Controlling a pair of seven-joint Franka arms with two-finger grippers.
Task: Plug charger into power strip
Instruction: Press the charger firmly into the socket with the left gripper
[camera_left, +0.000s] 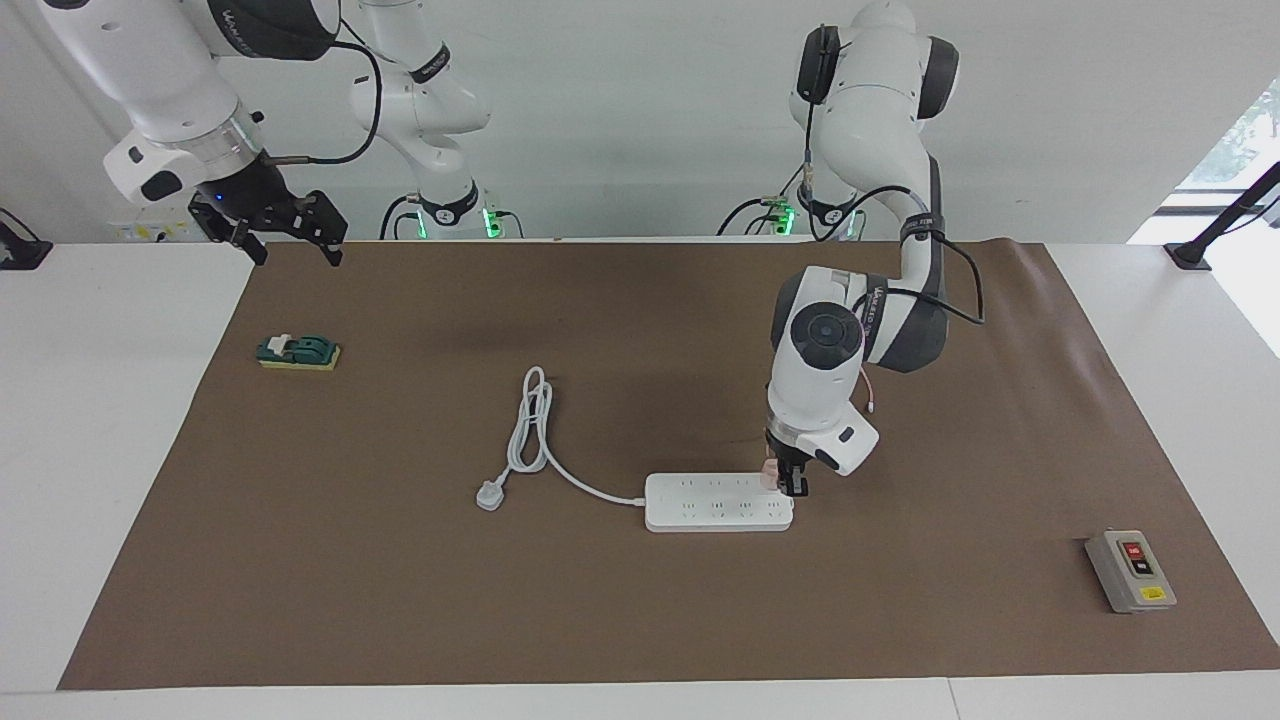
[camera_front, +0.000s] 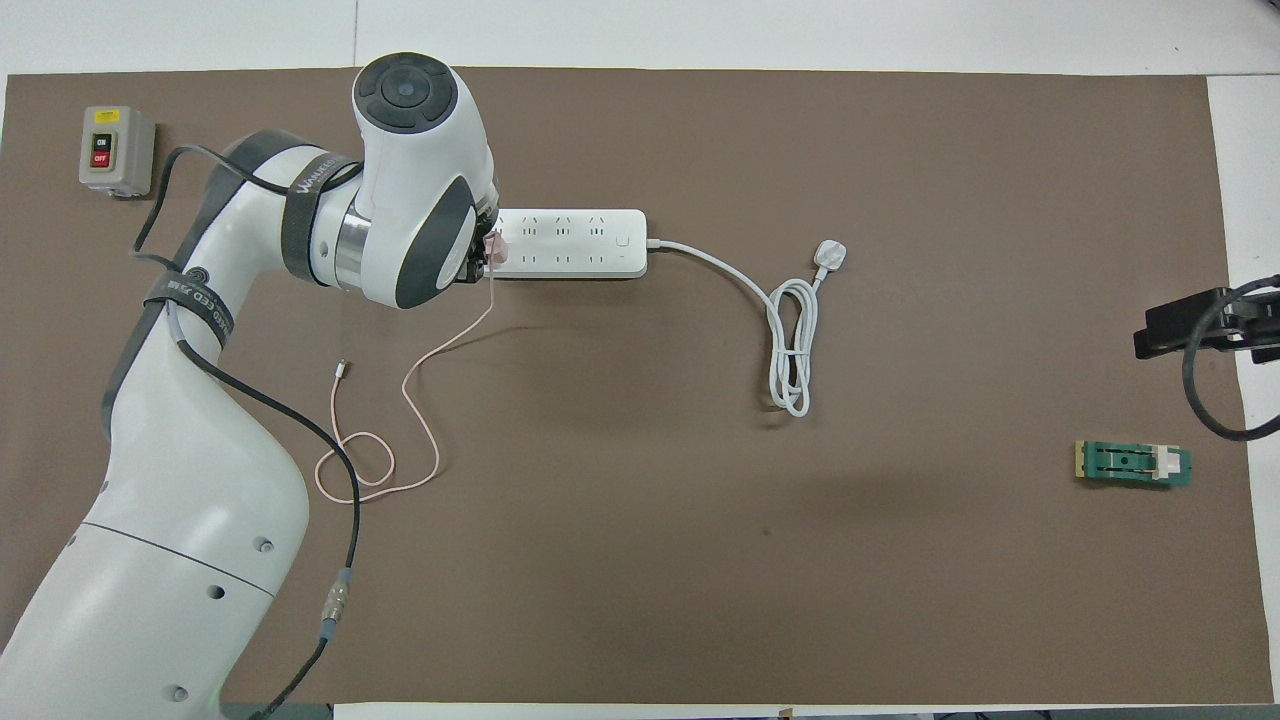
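Note:
The white power strip (camera_left: 718, 502) lies flat mid-table; it also shows in the overhead view (camera_front: 570, 243). My left gripper (camera_left: 790, 485) points straight down over the strip's end toward the left arm's end of the table. It is shut on the pale pink charger (camera_left: 770, 475), which sits right at the strip's top surface (camera_front: 492, 245). The prongs are hidden, so I cannot tell whether they sit in a socket. The thin pink cable (camera_front: 420, 370) trails from the charger toward the robots in loose loops. My right gripper (camera_left: 290, 240) hangs open and empty, waiting above the mat's edge.
The strip's thick white cord (camera_front: 790, 350) coils toward the right arm's end and stops at a white plug (camera_left: 489, 495). A small green and yellow block (camera_left: 298, 352) lies near the right arm. A grey box with red and black buttons (camera_left: 1130, 570) stands at the left arm's end.

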